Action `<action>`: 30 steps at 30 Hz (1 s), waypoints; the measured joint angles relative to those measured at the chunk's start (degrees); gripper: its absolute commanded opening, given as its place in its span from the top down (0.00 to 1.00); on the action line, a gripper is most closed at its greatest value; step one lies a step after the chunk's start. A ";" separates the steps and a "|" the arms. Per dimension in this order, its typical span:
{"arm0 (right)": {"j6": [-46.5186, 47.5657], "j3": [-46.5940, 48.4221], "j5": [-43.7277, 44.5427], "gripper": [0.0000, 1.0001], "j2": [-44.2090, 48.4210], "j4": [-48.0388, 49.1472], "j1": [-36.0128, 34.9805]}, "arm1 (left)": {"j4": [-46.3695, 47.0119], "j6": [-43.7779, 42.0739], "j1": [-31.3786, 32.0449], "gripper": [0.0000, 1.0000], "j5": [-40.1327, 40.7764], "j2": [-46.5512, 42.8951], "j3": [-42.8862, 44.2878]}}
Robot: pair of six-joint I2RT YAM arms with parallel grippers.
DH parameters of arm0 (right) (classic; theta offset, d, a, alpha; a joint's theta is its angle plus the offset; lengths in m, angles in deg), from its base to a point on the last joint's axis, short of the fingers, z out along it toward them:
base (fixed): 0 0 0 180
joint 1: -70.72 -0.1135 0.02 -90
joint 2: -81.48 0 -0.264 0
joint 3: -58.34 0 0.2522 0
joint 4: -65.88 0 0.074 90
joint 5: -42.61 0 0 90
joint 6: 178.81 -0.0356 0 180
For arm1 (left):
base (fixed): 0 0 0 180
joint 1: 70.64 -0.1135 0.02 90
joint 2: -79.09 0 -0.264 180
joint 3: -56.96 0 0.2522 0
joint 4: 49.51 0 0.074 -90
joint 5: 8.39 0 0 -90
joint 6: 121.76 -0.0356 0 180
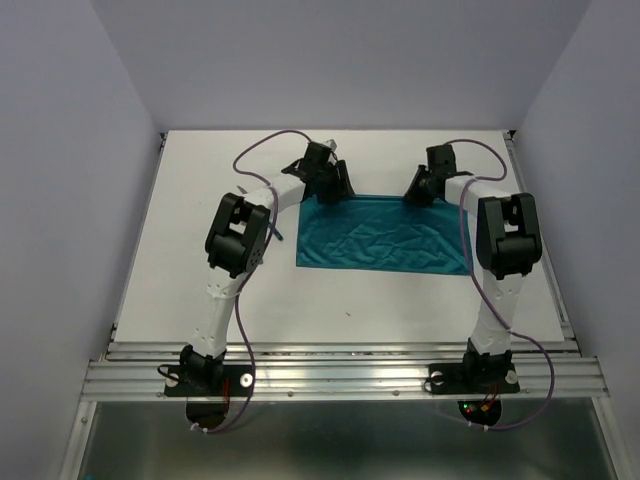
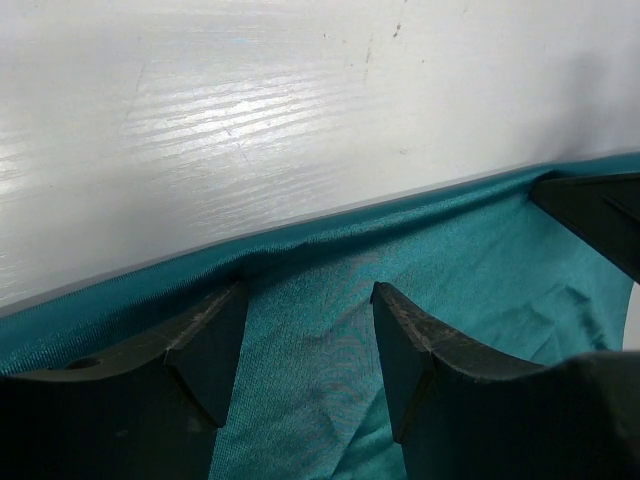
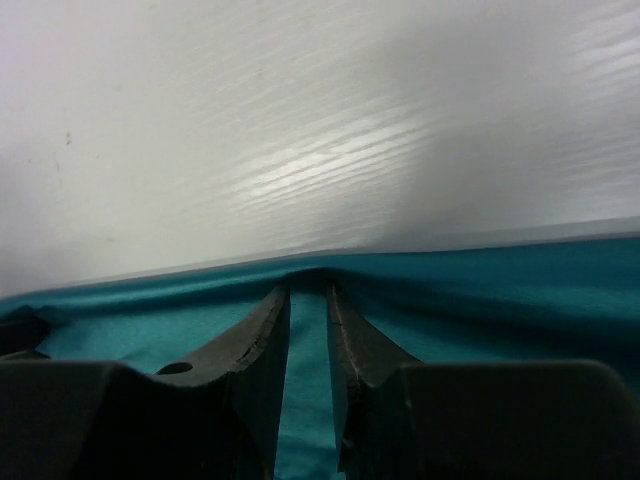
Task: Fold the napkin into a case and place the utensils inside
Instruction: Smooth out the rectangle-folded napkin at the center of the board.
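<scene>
We are looking down on a white table that is filling most of the top view, and the teal napkin is lying spread and lightly creased just above the middle of that frame, its near edge running straight and its surface rippling with shallow wrinkles. The left arm is arching up the left side of the frame and the right arm up the right side, both bending inward toward the cloth's upper edge. The left gripper is resting at the napkin's upper edge left of centre and the right gripper just right of centre. In the left wrist view we are seeing the left gripper standing with its jaws wide apart, its fingers sitting on the cloth with flat teal fabric showing between them, gripping nothing. In the right wrist view the right gripper is standing with its jaws narrow, its fingers slightly apart at the napkin's far hem, which is puckering up into a small ridge right at the tips against the white tabletop.
</scene>
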 measured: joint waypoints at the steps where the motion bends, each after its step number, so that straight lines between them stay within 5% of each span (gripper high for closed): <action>1: 0.20 -0.68 0.13 0.72 0.52 0.00 0.79 | 0.26 -0.02 -0.02 0.35 0.00 -0.09 -0.28; 18: 3.15 -5.38 4.81 0.72 4.15 0.00 15.30 | 0.02 -2.34 -0.20 0.35 0.94 -0.72 -0.90; 30: 3.85 -5.53 4.81 0.72 4.15 0.22 16.61 | -2.67 -3.98 -3.39 0.35 3.52 -2.21 -1.79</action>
